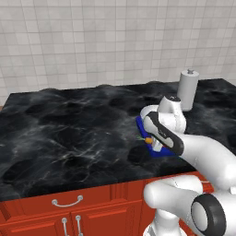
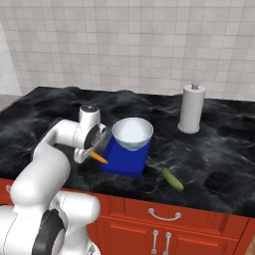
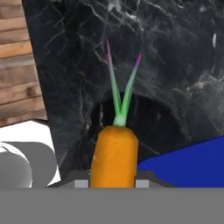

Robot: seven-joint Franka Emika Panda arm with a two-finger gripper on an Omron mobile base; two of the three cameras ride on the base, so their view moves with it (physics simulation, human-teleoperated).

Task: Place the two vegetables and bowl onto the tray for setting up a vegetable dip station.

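Taking the blue tray [image 2: 119, 162] as landmark and reading the right base view left to right: the gripper [image 2: 88, 155] hangs at the tray's left edge, its fingers pinched narrowly on the carrot [image 2: 98, 158], which sits above the counter beside the rim, not yet set down. The bowl [image 2: 132, 133] stands on the tray's far part; that item appears done. The cucumber [image 2: 172, 179] lies on the black counter [image 2: 219, 164] just right of the tray, untouched. Judgement: one of three placed, carrot in transit.
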